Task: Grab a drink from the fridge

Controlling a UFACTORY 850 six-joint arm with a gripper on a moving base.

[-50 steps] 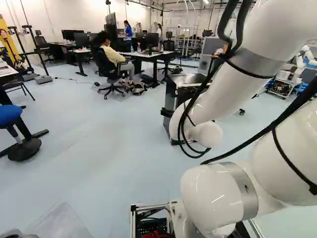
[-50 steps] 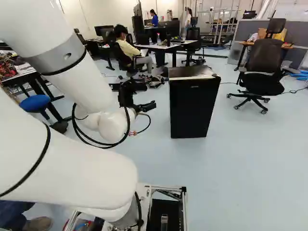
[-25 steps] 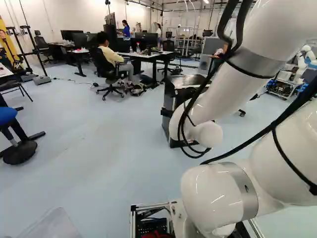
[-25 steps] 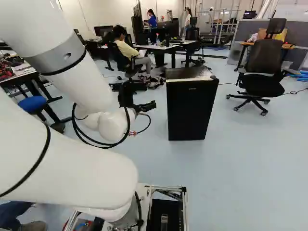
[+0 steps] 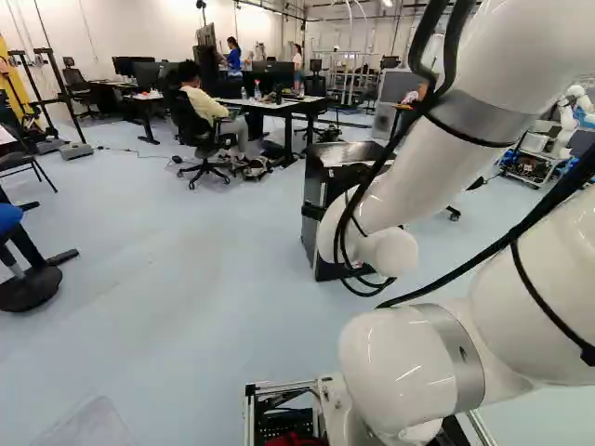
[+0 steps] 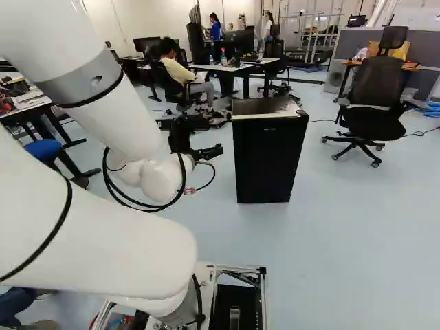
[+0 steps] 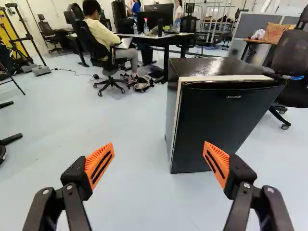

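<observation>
A white arm (image 6: 103,268) rises from its metal-framed base (image 6: 263,295), its lowest joint filling the foot of both base views. At the left of the left base view, a blue-seated stool (image 5: 11,221) stands on the floor. Farther out, the black gripper (image 6: 216,150) reaches ahead with its fingers spread wide, orange pads (image 7: 99,167) well apart and facing each other across a stretch of pale floor (image 7: 139,192).

Just beyond stands the black fridge (image 7: 211,125), upright on the floor and apart from the gripper, its door closed and its lower near edge partly behind one orange finger in the wrist view. A whitish seam runs along the top and side of the door. In the right base view, the fridge stands right of the gripper, and a black office chair (image 6: 375,103) stands farther right, apart from both.

Behind the fridge, a white tabletop (image 7: 180,35) on black legs carries what appear to be two bottles (image 7: 146,26) near its far edge and a dark flask (image 7: 160,27) closer to its near edge. In the distance, at the right of the left base view, stands another robot (image 5: 566,125), also white.
</observation>
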